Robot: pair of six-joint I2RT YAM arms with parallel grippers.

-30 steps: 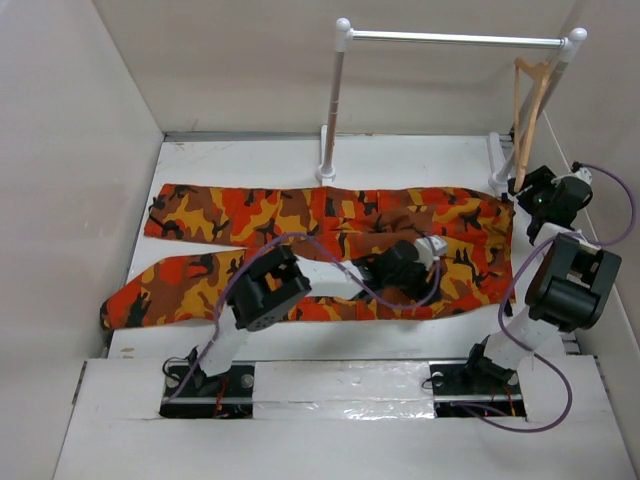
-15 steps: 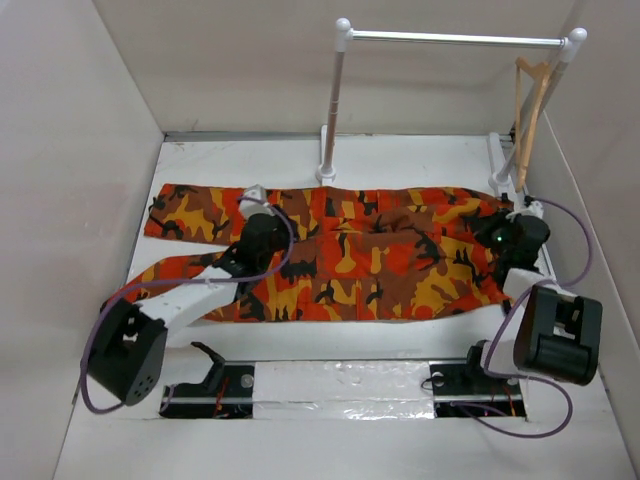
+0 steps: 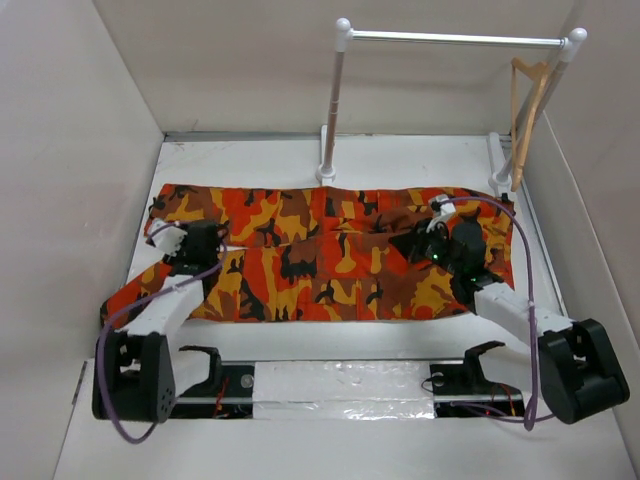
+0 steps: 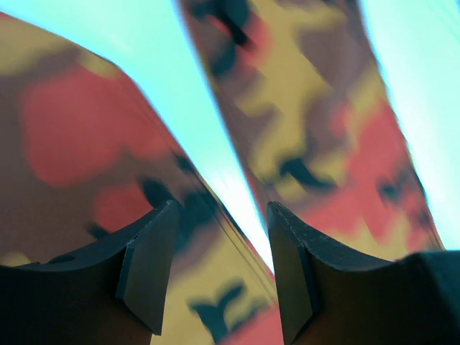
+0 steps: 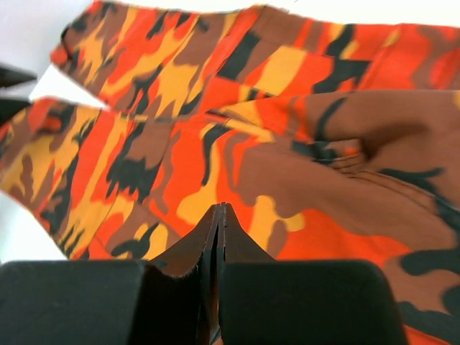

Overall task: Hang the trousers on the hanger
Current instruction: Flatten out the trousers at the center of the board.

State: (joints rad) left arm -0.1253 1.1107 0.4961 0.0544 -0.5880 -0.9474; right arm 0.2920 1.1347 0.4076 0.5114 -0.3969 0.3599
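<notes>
Top external: trousers [image 3: 330, 255] lie flat across the table [image 3: 400, 160]; hanger [image 3: 527, 110] hangs at the right end of the rail [image 3: 450, 38] | left wrist: left gripper [image 4: 223, 215] fingers apart, empty, over the gap between the two legs | right wrist: right gripper [image 5: 220, 208] fingers pressed together, no cloth visible between them, over the trousers.

**Left arm** [image 3: 168, 300]: elbow folded low beside its base, forearm stretched forward and slightly to the right. **Left gripper** [image 3: 204, 241]: carried at the forward end of the forearm. The left wrist view shows its two dark fingers [image 4: 147, 269] held apart with a clear gap between them.

**Right arm** [image 3: 510, 310]: elbow swung out to the right of its base, forearm angled forward and to the left. **Right gripper** [image 3: 432, 246]: the right wrist view shows the fingers pressed flat together, tips meeting without a gap.
</notes>
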